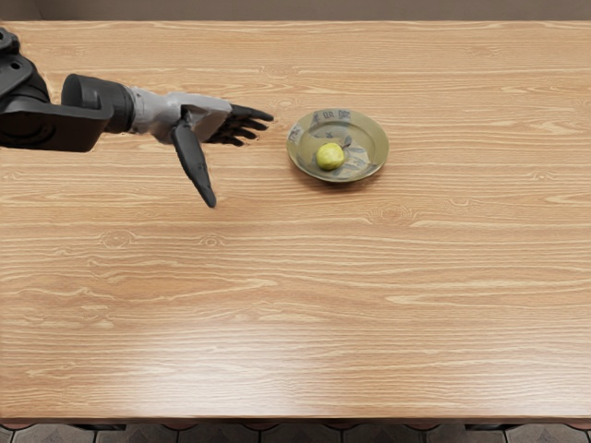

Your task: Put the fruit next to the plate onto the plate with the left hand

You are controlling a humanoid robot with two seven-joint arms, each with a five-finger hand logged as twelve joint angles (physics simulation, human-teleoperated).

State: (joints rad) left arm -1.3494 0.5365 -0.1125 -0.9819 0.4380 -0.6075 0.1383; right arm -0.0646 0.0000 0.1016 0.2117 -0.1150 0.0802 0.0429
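Table: we've got a big light wooden table with a strong grain filling nearly the whole view. There's a thin strip of wall along the top and a sliver of tiled floor at the bottom edge.
Plate: a small round olive-green plate with some grey pattern on it, sitting up in the far half of the table, a bit right of centre.
Fruit: the little round yellow-green fruit lies on the plate, roughly in the middle and slightly toward its left side. We honestly can't tell which kind of fruit it is.
Left arm: the black and grey left arm comes in from the left edge, running about level across the far part of the table.
Left hand: the left hand hovers just left of the plate, not touching it or the fruit.
Fingers: the dark fingers are stretched out toward the plate and slightly fanned, and the thumb sticks down and toward us. We see nothing held in them.
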